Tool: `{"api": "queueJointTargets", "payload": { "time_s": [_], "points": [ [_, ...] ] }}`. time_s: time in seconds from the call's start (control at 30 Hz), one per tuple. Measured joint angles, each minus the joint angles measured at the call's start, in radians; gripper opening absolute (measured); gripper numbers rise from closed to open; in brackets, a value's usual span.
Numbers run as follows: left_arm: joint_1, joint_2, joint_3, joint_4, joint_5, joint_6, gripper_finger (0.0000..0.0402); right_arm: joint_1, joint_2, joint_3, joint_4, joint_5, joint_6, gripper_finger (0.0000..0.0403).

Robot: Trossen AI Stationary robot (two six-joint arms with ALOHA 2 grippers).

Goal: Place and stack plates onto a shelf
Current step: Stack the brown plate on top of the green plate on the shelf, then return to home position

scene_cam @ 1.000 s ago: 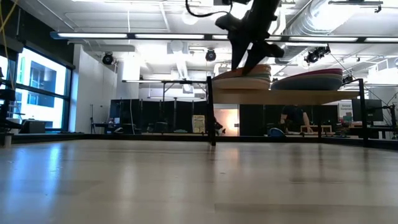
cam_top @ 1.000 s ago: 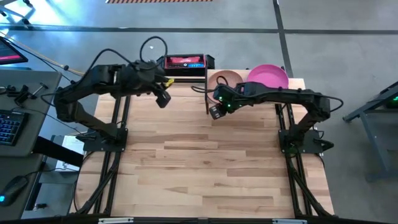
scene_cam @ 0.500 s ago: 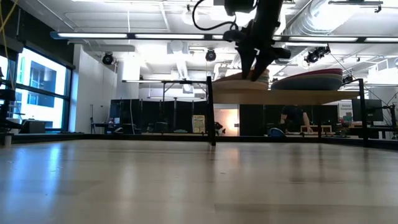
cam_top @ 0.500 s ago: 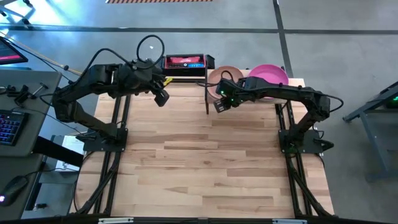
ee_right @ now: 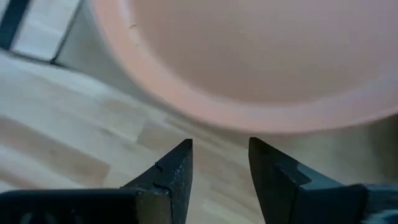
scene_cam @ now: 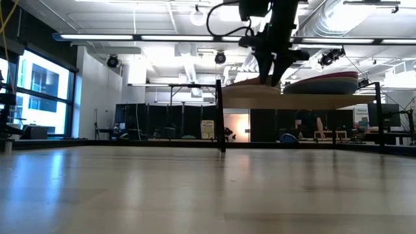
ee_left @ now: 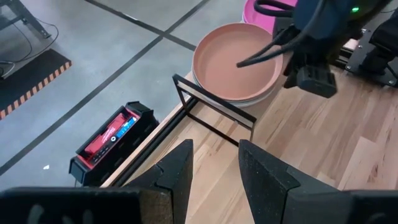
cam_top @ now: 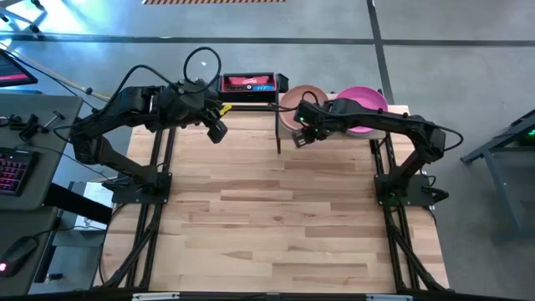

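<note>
A small raised light-wood shelf on thin black posts [cam_top: 397,109] stands at the far right edge of the large wooden counter [cam_top: 276,217]. Two stacks of round matte plates sit on it side by side: a peach-terracotta plate [cam_top: 303,102] tops the left stack, and a magenta plate [cam_top: 360,105] tops the right. The right arm's pincer [cam_top: 298,136] hangs at the near rim of the peach-terracotta plate, its fingers slightly apart and holding nothing. From this pincer the plate lies just ahead, toward the far edge, its rim filling the right wrist view [ee_right: 249,74]. The left arm's pincer [cam_top: 216,131] waits well apart to the left, also parted and empty. The right arm is clearly nearer, so any nudge or release at the stack likely falls to it.
</note>
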Motion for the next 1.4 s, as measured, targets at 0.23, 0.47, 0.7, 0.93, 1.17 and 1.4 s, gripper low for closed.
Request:
{"api": "queueJointTargets", "payload": {
  "time_s": [0.23, 0.47, 0.7, 0.93, 1.17, 1.4],
  "points": [
    [0.000, 0.000, 0.000, -0.019, 0.000, 0.000, 0.0118, 0.059, -0.056, 0.000, 0.000, -0.009, 0.050, 0.0135],
    [0.000, 0.000, 0.000, -0.021, 0.000, 0.000, 0.0118, 0.059, -0.135, 0.000, 0.044, 0.095, 0.073, 0.0135],
    [0.000, 0.000, 0.000, -0.021, 0.000, 0.000, 0.0118, -0.041, -0.151, 0.000, 0.071, 0.235, 0.009, 0.0135],
    [0.000, 0.000, 0.000, -0.022, 0.000, 0.000, 0.0118, -0.136, -0.144, 0.000, 0.064, 0.190, -0.032, 0.0135],
    [0.000, 0.000, 0.000, -0.025, 0.000, 0.000, 0.0118, -0.176, -0.144, 0.000, 0.069, 0.180, -0.058, 0.0135],
    [0.000, 0.000, 0.000, -0.027, 0.000, 0.024, 0.0118, -0.207, -0.145, 0.000, 0.069, 0.167, -0.098, 0.0135]
  ]
}}
